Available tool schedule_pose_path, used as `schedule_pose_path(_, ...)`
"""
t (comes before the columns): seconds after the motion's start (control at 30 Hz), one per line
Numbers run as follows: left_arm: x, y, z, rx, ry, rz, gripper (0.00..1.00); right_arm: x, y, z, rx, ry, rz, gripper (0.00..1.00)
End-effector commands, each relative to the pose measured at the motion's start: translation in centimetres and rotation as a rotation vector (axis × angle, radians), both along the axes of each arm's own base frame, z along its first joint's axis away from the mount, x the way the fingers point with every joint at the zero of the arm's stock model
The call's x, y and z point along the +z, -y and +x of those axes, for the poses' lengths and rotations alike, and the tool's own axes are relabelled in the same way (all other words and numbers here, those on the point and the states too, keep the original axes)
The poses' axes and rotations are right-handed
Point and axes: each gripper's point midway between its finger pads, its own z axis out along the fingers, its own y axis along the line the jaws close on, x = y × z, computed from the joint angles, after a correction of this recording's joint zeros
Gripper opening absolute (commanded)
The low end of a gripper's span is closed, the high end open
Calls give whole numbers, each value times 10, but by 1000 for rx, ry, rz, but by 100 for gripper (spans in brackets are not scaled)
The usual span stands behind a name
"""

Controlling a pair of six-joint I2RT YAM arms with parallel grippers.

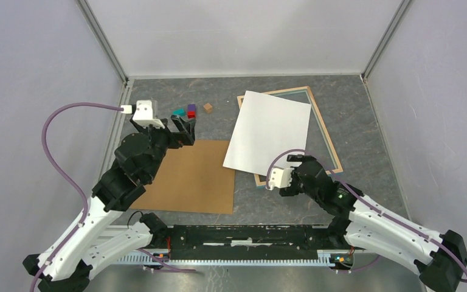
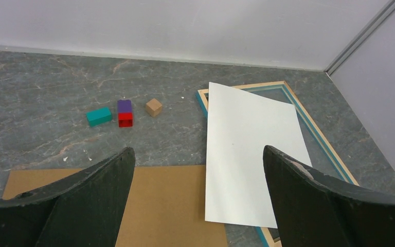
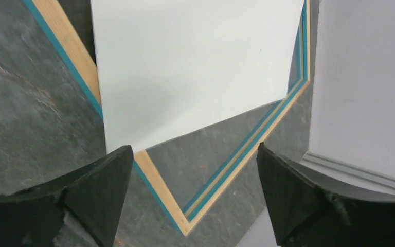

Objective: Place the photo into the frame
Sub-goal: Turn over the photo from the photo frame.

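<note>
Right fingers (image 3: 97,195) apart over grey marbled tabletop (image 1: 219,91); pale walls (image 1: 36,61) around.

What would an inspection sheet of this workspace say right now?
Surface: grey marbled table.
Job's things: photo lies white side up, skewed across the frame, overhanging its left edge; not seated.
Clutter: brown board at near left; teal block, purple block touching red block, wooden cube further back.
End effectors: left end effector open, empty, over the board's far edge; right end effector open, empty, above the frame's near edge.
Cables: left cable and right cable, purple, loop off the arms.
Surroundings: pale walls; nothing else seen.
</note>
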Motion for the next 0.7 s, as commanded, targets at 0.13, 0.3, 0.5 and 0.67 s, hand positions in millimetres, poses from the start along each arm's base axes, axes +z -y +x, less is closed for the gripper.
schedule_pose_path(0.13, 5, 9, 4, -17, 6, -61, 100, 62, -67, -11, -267, -268, 760, 98)
schedule_pose_path(0.3, 1, 11, 7, -22, -9, -60, 100, 55, -95, -19, -469, -505, 1065, 98)
schedule_pose_path(0.5, -2, 13, 8, -27, -19, -58, 100, 12, -3, -17, -1187, -338, 1383, 98)
schedule_pose_path(0.67, 1, 16, 6, -50, -16, -77, 100, -30, 17, -27, -1406, -357, 1656, 95)
